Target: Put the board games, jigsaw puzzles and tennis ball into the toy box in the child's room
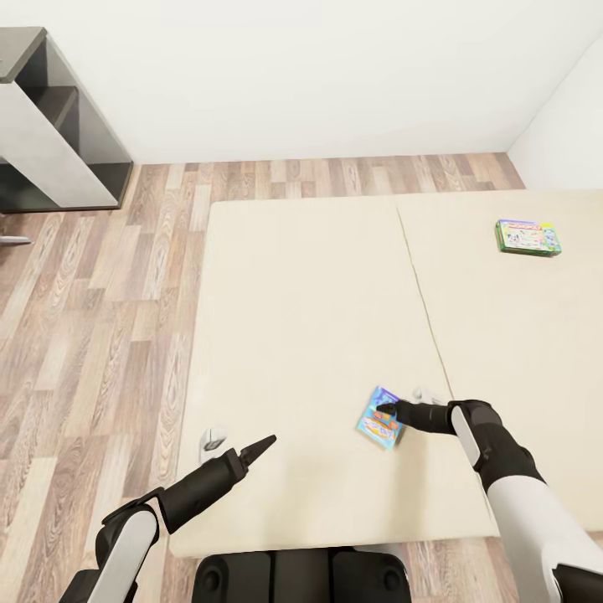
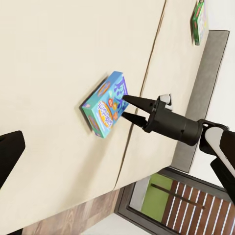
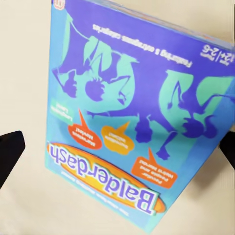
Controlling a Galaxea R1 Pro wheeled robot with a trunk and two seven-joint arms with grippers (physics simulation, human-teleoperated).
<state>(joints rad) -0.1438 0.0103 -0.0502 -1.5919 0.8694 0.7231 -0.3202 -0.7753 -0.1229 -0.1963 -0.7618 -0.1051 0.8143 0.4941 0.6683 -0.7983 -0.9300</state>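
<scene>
- Your right tool [image 1: 387, 412] has its fingers spread either side of the blue board game [image 1: 380, 418], reaching over the box's edge. Judging by that, you are lining up to pinch it; no grip yet.
- That box lies flat on the bed [image 1: 301, 335], near its front edge, just beside the mattress seam.
- Its lid is blue and teal with dark purple silhouettes, orange speech bubbles and "Balderdash" on a yellow-rimmed band.
- Your left tool [image 1: 266, 440] hovers wide open over the front-left part of the mattress, carrying nothing.
- The green-edged board game [image 1: 528, 237] waits toward the bed's far right edge.

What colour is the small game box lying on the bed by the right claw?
Mainly blue and turquoise, with orange speech bubbles; the small game box shows best in the right wrist view.
</scene>
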